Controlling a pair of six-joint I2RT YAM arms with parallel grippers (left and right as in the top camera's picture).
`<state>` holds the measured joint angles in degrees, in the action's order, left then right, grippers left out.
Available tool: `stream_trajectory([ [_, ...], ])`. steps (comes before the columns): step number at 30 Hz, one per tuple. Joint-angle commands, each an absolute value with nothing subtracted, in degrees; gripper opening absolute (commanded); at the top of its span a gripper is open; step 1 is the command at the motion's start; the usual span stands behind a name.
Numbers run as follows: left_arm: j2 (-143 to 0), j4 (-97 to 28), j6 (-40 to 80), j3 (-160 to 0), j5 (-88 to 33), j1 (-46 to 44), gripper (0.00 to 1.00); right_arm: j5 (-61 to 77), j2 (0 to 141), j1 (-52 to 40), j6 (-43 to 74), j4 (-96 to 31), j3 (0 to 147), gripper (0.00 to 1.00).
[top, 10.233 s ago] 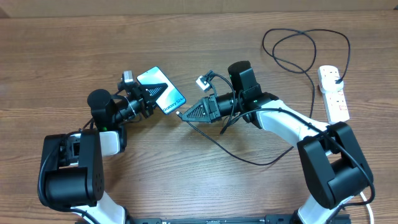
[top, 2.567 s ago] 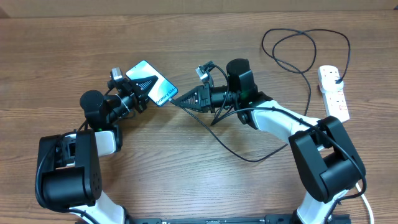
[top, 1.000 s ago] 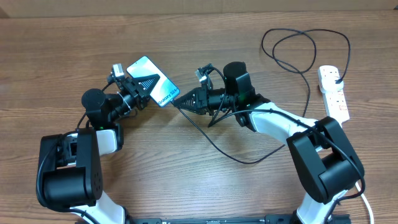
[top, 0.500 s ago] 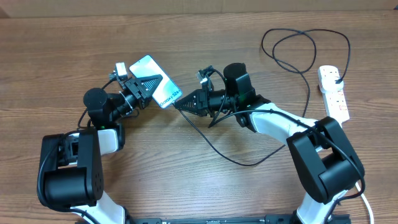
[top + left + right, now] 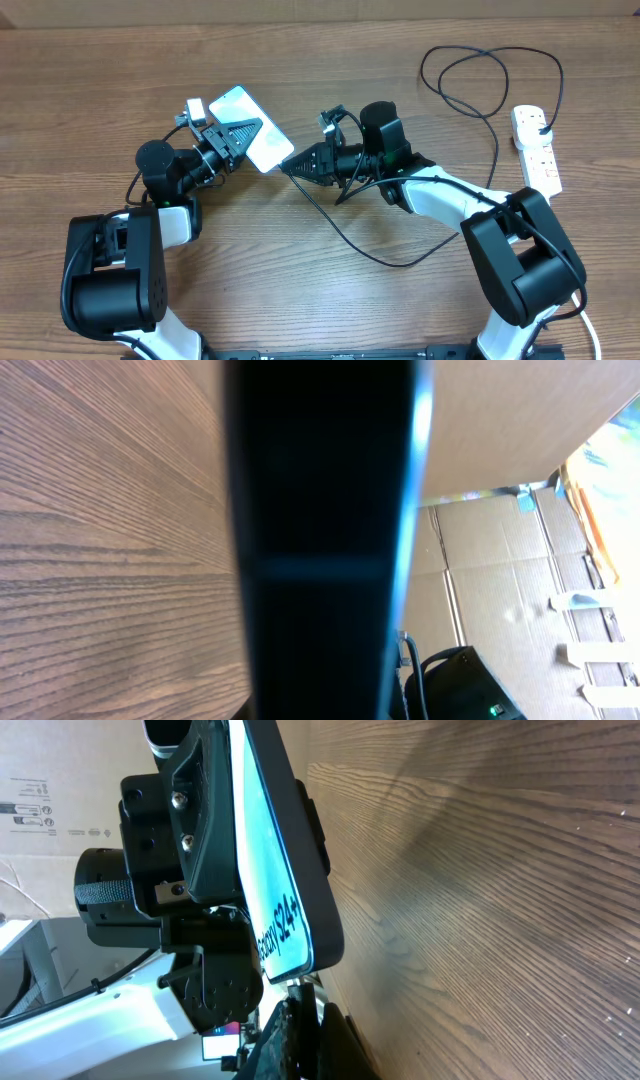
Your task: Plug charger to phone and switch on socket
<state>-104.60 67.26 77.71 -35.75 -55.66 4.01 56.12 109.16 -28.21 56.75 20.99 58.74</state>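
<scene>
Where everything rests: wood-grain worktop [image 5: 320, 310]
Room: cardboard boxes [image 5: 500, 560] beyond
Left jaws: pinching phone [image 5: 267, 147], tilted
Right jaws: pinching charger [image 5: 400, 262] tip
Unclear: tip's seating in phone

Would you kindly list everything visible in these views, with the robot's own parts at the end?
table: one, brown wood, beneath everything
phone: one, lit pale screen, raised left of centre
charger: one, black, looping from socket to centre
socket: one, white with red switches, far right
cardboard boxes: several, brown, behind table
left gripper: one, black, shut on phone
right gripper: one, black, shut on charger beside phone
</scene>
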Motion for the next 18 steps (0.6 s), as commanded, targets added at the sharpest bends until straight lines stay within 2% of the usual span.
stream_trajectory([
  [1,-103.39,67.48,76.66,-35.42,-67.24,-1.65,0.05,48.1,109.65,-29.19,57.01,22.94,60.07,0.04],
  [12,-103.39,67.31,76.2,-35.42,-67.57,-1.65,0.05,48.05,109.65,-29.17,56.97,24.38,60.07,0.04],
  [15,-103.39,67.31,76.23,-35.42,-67.37,-1.63,0.04,51.03,109.65,-28.75,54.74,25.85,60.07,0.42],
  [16,-103.39,67.31,76.23,-35.42,-67.31,-1.63,0.04,53.1,109.62,-28.23,53.41,26.81,60.07,0.45],
  [18,-103.39,67.31,76.23,-35.42,-67.11,-1.52,0.04,56.71,109.12,-26.57,51.18,27.64,60.07,0.61],
])
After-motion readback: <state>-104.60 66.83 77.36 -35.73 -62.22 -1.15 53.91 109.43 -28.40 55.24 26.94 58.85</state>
